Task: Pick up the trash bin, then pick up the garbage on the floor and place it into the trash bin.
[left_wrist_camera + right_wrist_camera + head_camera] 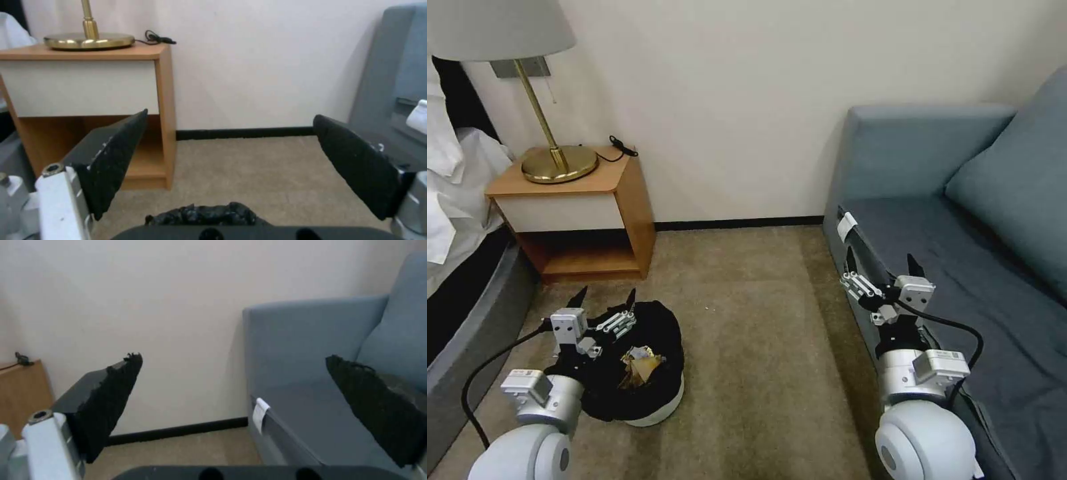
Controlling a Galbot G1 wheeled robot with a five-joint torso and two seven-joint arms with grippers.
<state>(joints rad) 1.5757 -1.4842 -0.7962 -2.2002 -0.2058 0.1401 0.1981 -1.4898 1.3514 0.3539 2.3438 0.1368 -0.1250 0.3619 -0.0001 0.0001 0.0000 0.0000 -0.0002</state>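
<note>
The trash bin [662, 405], white with a black bag [657, 327] draped over its rim, sits on the carpet at the lower left. Crumpled yellowish-tan garbage [640, 367] lies inside it. My left gripper [607, 293] hovers open over the bin's left rim, holding nothing. In the left wrist view its gripper [230, 115] is spread wide, with the bag's edge [204, 213] just below. My right gripper [880, 259] is open and empty at the sofa's front edge; the right wrist view shows that gripper [233, 356] spread against the wall.
A wooden nightstand [594, 200] with a brass lamp [557, 163] stands by the wall at left, with a bed [454, 200] beside it. A grey-blue sofa [960, 267] lines the right side. Bare carpet [760, 320] lies between them.
</note>
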